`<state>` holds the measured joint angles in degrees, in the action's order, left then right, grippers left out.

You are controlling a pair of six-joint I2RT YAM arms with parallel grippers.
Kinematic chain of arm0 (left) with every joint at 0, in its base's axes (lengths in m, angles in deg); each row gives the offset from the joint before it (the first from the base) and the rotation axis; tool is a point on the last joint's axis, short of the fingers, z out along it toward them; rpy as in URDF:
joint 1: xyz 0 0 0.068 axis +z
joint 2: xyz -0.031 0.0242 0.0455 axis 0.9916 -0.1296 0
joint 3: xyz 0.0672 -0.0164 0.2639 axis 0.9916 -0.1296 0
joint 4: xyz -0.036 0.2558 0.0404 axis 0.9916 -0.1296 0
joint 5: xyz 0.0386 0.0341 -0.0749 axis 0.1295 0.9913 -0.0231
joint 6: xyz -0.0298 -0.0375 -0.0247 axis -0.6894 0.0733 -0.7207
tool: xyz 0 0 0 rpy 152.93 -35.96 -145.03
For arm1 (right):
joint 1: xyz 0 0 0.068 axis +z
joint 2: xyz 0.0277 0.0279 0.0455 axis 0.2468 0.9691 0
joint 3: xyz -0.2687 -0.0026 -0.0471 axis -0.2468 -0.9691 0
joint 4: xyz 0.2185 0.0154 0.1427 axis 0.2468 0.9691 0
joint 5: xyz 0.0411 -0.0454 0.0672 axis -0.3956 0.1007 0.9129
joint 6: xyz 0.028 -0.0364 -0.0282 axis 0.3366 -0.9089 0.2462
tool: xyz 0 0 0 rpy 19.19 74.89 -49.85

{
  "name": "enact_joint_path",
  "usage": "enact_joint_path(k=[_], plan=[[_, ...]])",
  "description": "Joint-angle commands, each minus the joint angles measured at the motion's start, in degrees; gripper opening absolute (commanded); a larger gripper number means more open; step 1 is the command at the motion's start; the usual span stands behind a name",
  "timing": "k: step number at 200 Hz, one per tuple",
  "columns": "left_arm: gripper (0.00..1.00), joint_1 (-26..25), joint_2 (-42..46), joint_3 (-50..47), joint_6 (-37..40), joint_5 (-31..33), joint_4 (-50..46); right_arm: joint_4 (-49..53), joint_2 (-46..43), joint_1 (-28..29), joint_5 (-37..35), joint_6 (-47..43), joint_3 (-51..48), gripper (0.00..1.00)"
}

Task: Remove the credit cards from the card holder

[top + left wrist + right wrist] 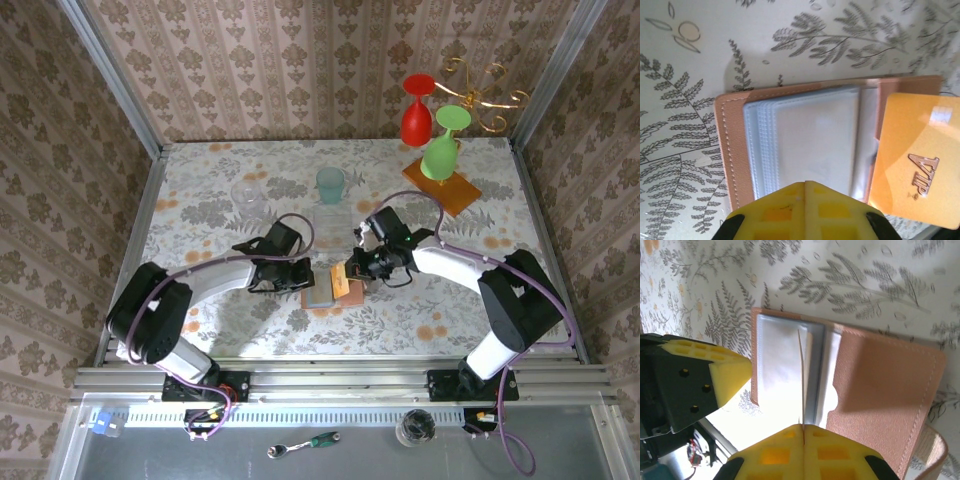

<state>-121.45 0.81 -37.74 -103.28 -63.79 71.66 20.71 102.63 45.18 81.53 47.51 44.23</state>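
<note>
The tan leather card holder point(318, 292) lies open on the floral table between both arms, its leather edge point(735, 145) and outer flap point(880, 385) plain to see, with pale plastic pockets point(815, 135) inside. My left gripper point(806, 184) is shut, its yellow tips in the air by the holder's left edge. My right gripper point(804, 427) is shut on the orange-gold card point(801, 380), seen edge-on above the pockets. That card point(917, 155), marked VIP, hangs over the holder's right half point(347, 286). The teal-blue card is hidden.
A teal translucent cup point(330, 184) and a clear glass point(247, 193) stand behind the holder. At the back right, an orange-brown wooden slab point(442, 192) lies below a green glass point(441, 150) and a red glass point(417, 115) hanging upside down from a gold stand point(487, 88).
</note>
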Motion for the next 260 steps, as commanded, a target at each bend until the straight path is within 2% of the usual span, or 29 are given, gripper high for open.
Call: enact_joint_path(k=[1, 47, 87, 129, 182, 215, 260], plan=[[0.03, 0.7, 2.7, -0.1, 1.1, 0.9, -1.1, 7.8, -1.5, -0.2, -4.3, -10.9, 4.9, 0.01], [0.04, 2.3, 6.4, -3.5, 0.6, 1.6, -0.4, 19.3, 2.1, -0.2, -13.4, -35.4, 15.9, 0.00], [0.04, 4.1, 9.5, -6.3, 0.6, 1.5, -0.6, 23.9, 5.8, -0.1, -15.5, -57.0, 24.5, 0.00], [0.05, 6.2, 12.9, -9.2, 0.4, 1.6, -0.8, 31.3, 11.5, 0.0, -17.7, -72.1, 35.6, 0.00], [0.05, 8.2, 14.7, -10.4, 0.6, 1.5, -1.3, 44.1, 24.6, -0.3, -18.0, -81.3, 54.5, 0.00], [0.05, 9.4, 15.5, -11.4, 0.5, 1.3, -1.4, 51.6, 32.2, -0.9, -17.0, -83.3, 65.5, 0.00], [0.05, 11.1, 16.2, -12.2, 0.8, 0.3, -1.4, 57.2, 40.0, -1.3, -16.7, -85.6, 75.4, 0.00]])
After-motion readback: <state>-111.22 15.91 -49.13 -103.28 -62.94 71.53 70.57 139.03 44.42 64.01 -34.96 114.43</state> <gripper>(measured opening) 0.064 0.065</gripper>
